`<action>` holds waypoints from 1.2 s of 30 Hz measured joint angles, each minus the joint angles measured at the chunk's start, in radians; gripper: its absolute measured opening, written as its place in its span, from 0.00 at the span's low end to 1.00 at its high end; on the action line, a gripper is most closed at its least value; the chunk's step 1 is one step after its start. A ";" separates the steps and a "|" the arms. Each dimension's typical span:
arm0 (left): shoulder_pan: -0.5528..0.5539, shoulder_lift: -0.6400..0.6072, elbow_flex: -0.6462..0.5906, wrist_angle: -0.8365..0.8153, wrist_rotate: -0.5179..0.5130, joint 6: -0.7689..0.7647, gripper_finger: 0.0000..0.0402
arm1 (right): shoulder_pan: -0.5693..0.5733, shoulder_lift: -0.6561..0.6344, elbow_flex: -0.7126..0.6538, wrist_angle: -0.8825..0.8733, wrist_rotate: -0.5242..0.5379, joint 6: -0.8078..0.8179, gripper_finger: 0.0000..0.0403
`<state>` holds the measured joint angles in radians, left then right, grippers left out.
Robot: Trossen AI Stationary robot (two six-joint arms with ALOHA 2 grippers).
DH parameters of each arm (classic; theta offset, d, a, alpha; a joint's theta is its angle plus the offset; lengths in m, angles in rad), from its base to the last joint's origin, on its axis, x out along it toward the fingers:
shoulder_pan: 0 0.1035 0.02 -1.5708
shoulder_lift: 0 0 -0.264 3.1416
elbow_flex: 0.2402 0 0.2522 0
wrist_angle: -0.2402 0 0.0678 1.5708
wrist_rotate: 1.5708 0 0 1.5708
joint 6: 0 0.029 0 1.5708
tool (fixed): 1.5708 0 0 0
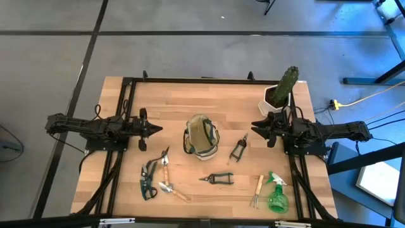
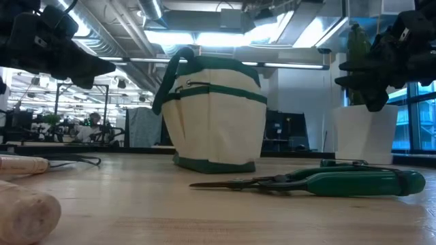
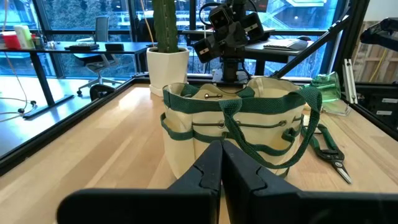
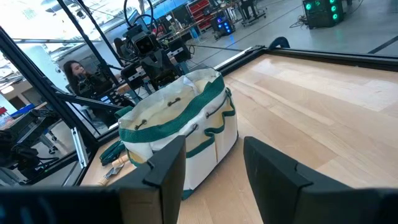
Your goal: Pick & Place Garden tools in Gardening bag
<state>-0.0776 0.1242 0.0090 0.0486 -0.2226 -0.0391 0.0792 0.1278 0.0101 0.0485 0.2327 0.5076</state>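
The bag (image 1: 201,137) stands mid-surface, empty-handed arms either side. The right end effector (image 1: 257,128), fingers apart, is nearest the black pruners (image 1: 238,149), lying just ahead and diagonal. The left end effector (image 1: 154,129) is closed, holding nothing.

Gardening bag (image 1: 202,136) stands mid-table, garden tools (image 1: 218,179) scattered around it.
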 joint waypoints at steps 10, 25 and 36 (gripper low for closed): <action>0.000 0.000 0.000 0.000 0.000 0.000 0.00 | 0.000 0.000 0.000 0.000 0.000 0.000 0.41; 0.002 0.044 0.004 0.685 -0.132 0.034 0.00 | 0.000 0.000 0.000 0.000 0.000 0.000 0.41; 0.002 0.225 0.129 0.696 -0.023 0.080 0.00 | 0.000 0.000 0.000 0.000 0.000 0.000 0.41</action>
<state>-0.0757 0.3489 0.1377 0.7448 -0.2451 0.0407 0.0788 0.1280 0.0101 0.0483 0.2329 0.5076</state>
